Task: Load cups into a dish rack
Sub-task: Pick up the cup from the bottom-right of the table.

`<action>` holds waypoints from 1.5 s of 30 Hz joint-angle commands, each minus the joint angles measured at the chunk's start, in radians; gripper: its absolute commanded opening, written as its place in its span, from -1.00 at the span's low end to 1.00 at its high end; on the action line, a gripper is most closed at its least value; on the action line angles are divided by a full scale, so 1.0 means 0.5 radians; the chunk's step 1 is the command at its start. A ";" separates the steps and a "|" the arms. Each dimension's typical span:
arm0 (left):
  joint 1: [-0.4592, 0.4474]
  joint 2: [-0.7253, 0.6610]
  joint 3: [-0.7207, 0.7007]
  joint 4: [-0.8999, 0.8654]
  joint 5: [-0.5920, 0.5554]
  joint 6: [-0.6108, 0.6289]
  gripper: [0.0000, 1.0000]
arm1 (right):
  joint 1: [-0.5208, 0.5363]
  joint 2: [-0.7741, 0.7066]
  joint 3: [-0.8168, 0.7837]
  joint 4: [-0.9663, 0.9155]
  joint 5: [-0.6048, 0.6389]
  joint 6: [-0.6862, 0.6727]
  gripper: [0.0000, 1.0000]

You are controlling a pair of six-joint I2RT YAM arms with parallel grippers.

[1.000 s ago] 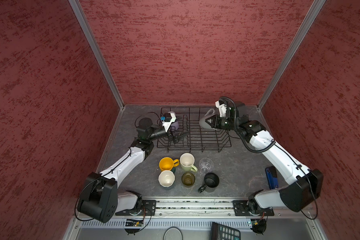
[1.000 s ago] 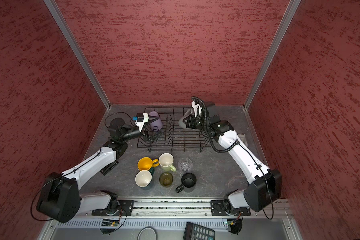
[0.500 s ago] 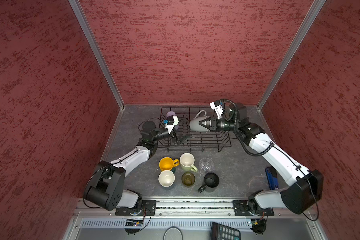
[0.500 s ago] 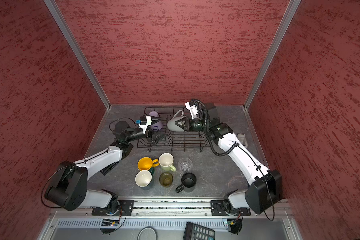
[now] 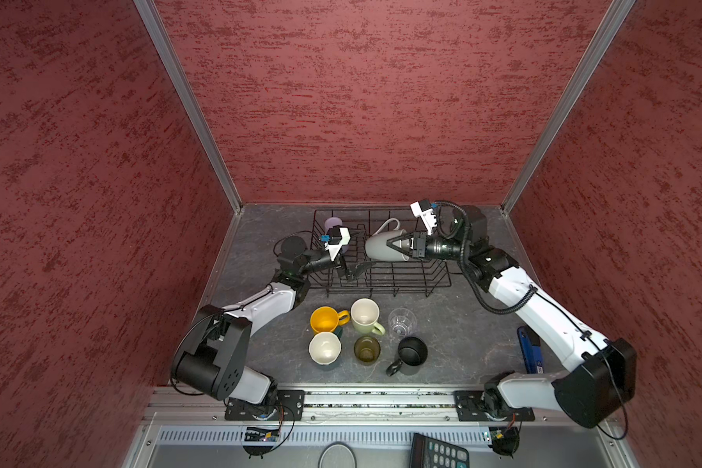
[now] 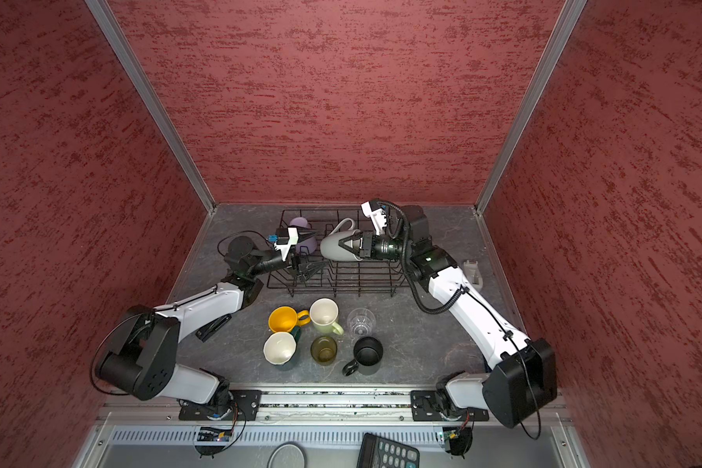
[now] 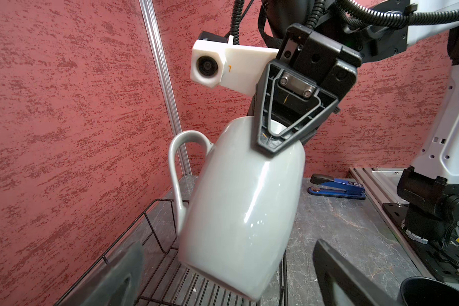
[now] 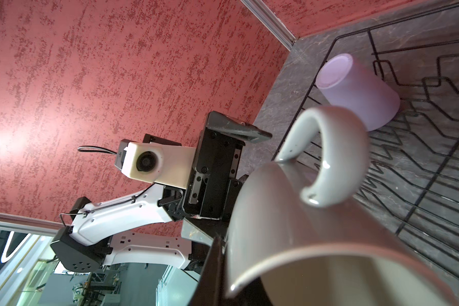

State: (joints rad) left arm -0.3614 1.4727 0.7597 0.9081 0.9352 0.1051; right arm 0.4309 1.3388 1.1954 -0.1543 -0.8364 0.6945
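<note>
Red-walled booth: right arm point(image 5: 544, 312) stretches over the rack point(image 5: 422, 283), right gripper point(image 5: 394, 246) pinching the tilted grey mug point(image 5: 375, 249); left gripper point(image 5: 355, 270) spread nearby.

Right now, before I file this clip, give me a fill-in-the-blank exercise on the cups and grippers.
The right gripper is shut on a ____ mug. The dish rack holds one ____ tumbler. The left gripper is ____ and holds nothing. ____ cups stand on the table in front of the rack.
Missing words: grey; lilac; open; six.
</note>
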 commanded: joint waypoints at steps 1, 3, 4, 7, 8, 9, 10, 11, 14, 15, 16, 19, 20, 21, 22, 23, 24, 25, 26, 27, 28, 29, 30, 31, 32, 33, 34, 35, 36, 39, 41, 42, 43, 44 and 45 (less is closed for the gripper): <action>-0.016 0.021 0.031 0.069 0.008 0.079 0.99 | 0.002 -0.021 0.038 0.215 -0.145 0.103 -1.00; -0.016 0.022 0.031 0.073 -0.002 0.117 0.99 | 0.003 -0.017 0.029 0.275 -0.197 0.198 -1.00; -0.018 0.026 0.034 0.077 -0.009 0.135 0.99 | 0.003 -0.012 0.025 0.311 -0.228 0.247 -1.00; -0.025 0.030 0.047 0.081 -0.031 0.177 0.99 | 0.003 -0.002 0.018 0.353 -0.276 0.351 -1.00; -0.028 0.028 0.049 0.090 -0.031 0.190 0.99 | 0.003 -0.002 0.017 0.349 -0.278 0.370 -1.00; -0.033 0.027 0.048 0.100 -0.034 0.205 0.99 | 0.003 0.001 0.018 0.350 -0.286 0.397 -1.00; -0.038 0.029 0.051 0.100 -0.034 0.217 0.99 | 0.002 0.002 0.015 0.353 -0.296 0.415 -1.00; -0.045 0.026 0.054 0.097 -0.034 0.232 0.99 | 0.003 0.003 0.012 0.363 -0.309 0.438 -1.00; -0.052 0.036 0.062 0.124 -0.058 0.259 0.99 | 0.003 0.000 0.009 0.370 -0.319 0.490 -1.00; -0.058 0.042 0.057 0.160 -0.073 0.261 0.99 | 0.003 0.002 0.008 0.364 -0.319 0.504 -1.00; -0.059 0.050 0.054 0.190 -0.075 0.262 0.99 | 0.003 0.003 0.006 0.368 -0.318 0.518 -1.00; -0.065 0.060 0.061 0.227 -0.080 0.265 1.00 | 0.006 0.005 -0.021 0.441 -0.333 0.599 -1.00; -0.067 0.064 0.064 0.236 -0.082 0.271 0.99 | 0.006 0.005 -0.038 0.490 -0.344 0.643 -1.00; -0.069 0.074 0.069 0.244 -0.079 0.274 0.99 | 0.006 0.005 -0.057 0.523 -0.350 0.674 -1.00; -0.072 0.080 0.077 0.251 -0.080 0.278 0.99 | 0.006 0.005 -0.069 0.539 -0.346 0.689 -1.00; -0.072 0.085 0.080 0.253 -0.081 0.283 1.00 | 0.006 0.005 -0.080 0.556 -0.346 0.706 -1.00; -0.075 0.090 0.087 0.255 -0.081 0.292 1.00 | 0.009 0.005 -0.096 0.578 -0.346 0.730 -1.00; -0.074 0.096 0.090 0.261 -0.083 0.297 1.00 | 0.012 0.008 -0.107 0.600 -0.346 0.752 -1.00; -0.075 0.098 0.093 0.272 -0.085 0.296 1.00 | 0.013 0.007 -0.119 0.616 -0.351 0.768 -1.00; -0.075 0.101 0.099 0.289 -0.089 0.293 1.00 | 0.014 0.008 -0.126 0.627 -0.347 0.786 -1.00; -0.078 0.105 0.099 0.302 -0.091 0.291 1.00 | 0.014 0.009 -0.137 0.639 -0.344 0.799 -1.00; -0.080 0.108 0.101 0.307 -0.085 0.290 1.00 | 0.016 0.011 -0.149 0.667 -0.345 0.825 -1.00; -0.083 0.112 0.106 0.308 -0.084 0.290 1.00 | 0.018 0.014 -0.164 0.709 -0.347 0.860 -1.00; -0.085 0.113 0.108 0.310 -0.084 0.290 1.00 | 0.019 0.019 -0.177 0.746 -0.349 0.890 -1.00; -0.089 0.118 0.109 0.314 -0.080 0.296 1.00 | 0.020 0.021 -0.193 0.787 -0.349 0.926 -1.00; -0.093 0.123 0.110 0.319 -0.080 0.297 1.00 | 0.024 0.025 -0.208 0.831 -0.352 0.962 -1.00; -0.092 0.128 0.112 0.327 -0.080 0.296 1.00 | 0.025 0.031 -0.220 0.864 -0.352 0.988 -1.00; -0.095 0.128 0.112 0.336 -0.079 0.297 0.99 | 0.025 0.035 -0.230 0.896 -0.352 1.013 -1.00; -0.097 0.129 0.112 0.343 -0.079 0.296 0.99 | 0.026 0.041 -0.234 0.911 -0.352 1.027 -1.00; -0.098 0.138 0.113 0.364 -0.082 0.293 0.98 | 0.027 0.059 -0.262 1.025 -0.356 1.120 -1.00; -0.102 0.144 0.118 0.366 -0.077 0.293 0.97 | 0.028 0.082 -0.290 1.146 -0.364 1.206 -1.00; -0.102 0.150 0.117 0.372 -0.076 0.293 0.98 | 0.030 0.090 -0.295 1.181 -0.365 1.234 -1.00; -0.100 0.158 0.116 0.378 -0.075 0.297 0.97 | 0.031 0.101 -0.298 1.209 -0.368 1.256 -1.00; -0.102 0.163 0.119 0.386 -0.075 0.298 0.97 | 0.029 0.105 -0.295 1.224 -0.369 1.270 -1.00; -0.100 0.171 0.116 0.389 -0.067 0.296 0.97 | 0.034 0.108 -0.293 1.223 -0.366 1.274 -1.00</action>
State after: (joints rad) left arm -0.4103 1.5410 0.7856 1.0599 0.9352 0.2443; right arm 0.4301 1.3972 1.0451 0.3321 -0.9695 1.2621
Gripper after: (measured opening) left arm 0.985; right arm 0.108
